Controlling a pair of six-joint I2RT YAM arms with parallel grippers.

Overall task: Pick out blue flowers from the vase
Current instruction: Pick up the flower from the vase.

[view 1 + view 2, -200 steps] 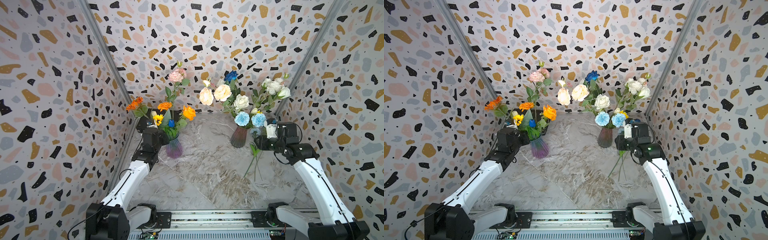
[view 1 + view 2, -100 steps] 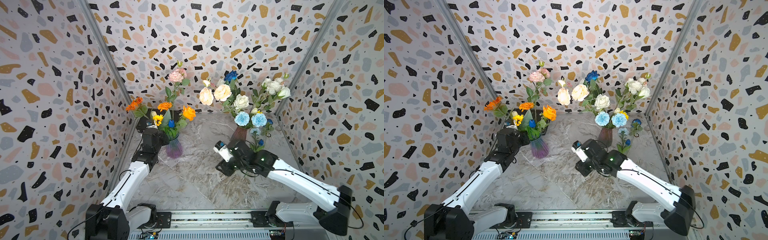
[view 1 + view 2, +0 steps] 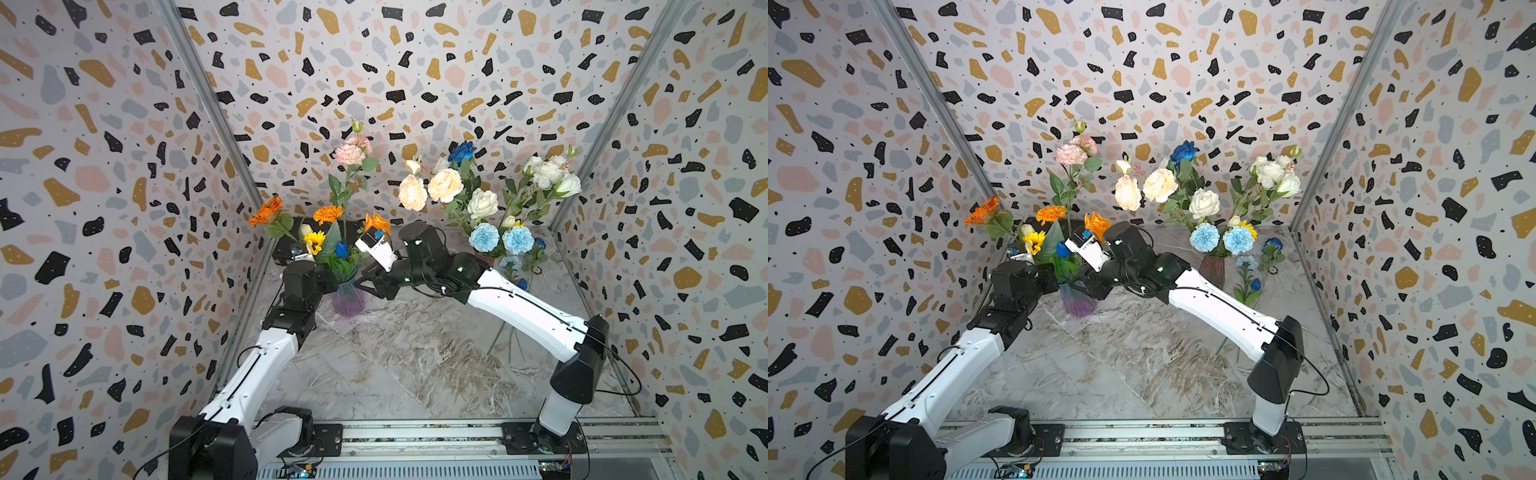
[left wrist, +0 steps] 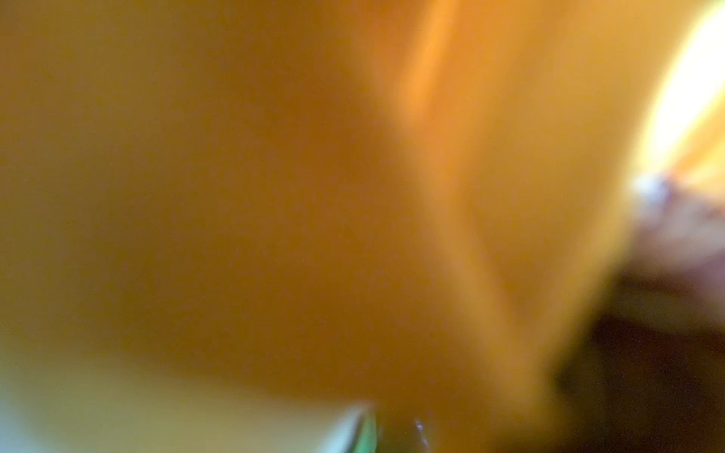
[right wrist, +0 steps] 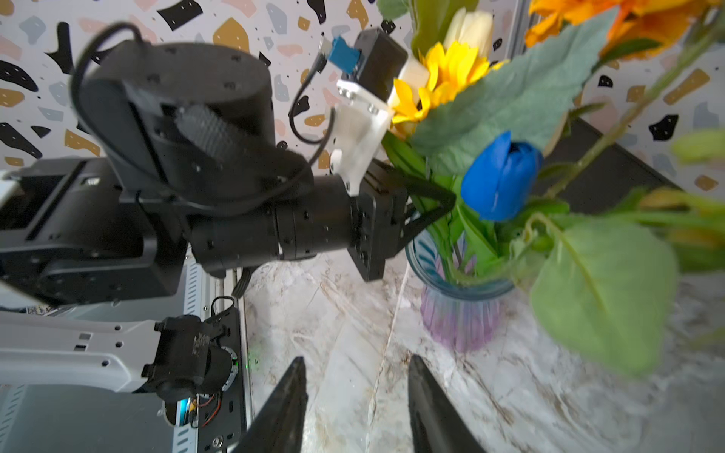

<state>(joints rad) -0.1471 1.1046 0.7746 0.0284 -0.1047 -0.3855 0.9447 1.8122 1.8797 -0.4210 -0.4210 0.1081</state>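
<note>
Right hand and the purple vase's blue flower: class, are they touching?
Apart. The right wrist view shows the right hand open and empty, the blue flower well beyond it.

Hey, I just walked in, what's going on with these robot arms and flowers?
The left gripper is closed among the green stems above the purple glass vase, apparently steadying the bunch. The right gripper, open and empty, hovers beside that vase near its blue tulip. A few blue flowers already lie on the marble table by the brown vase, which still holds two pale blue pom-poms and a royal-blue rose.
</note>
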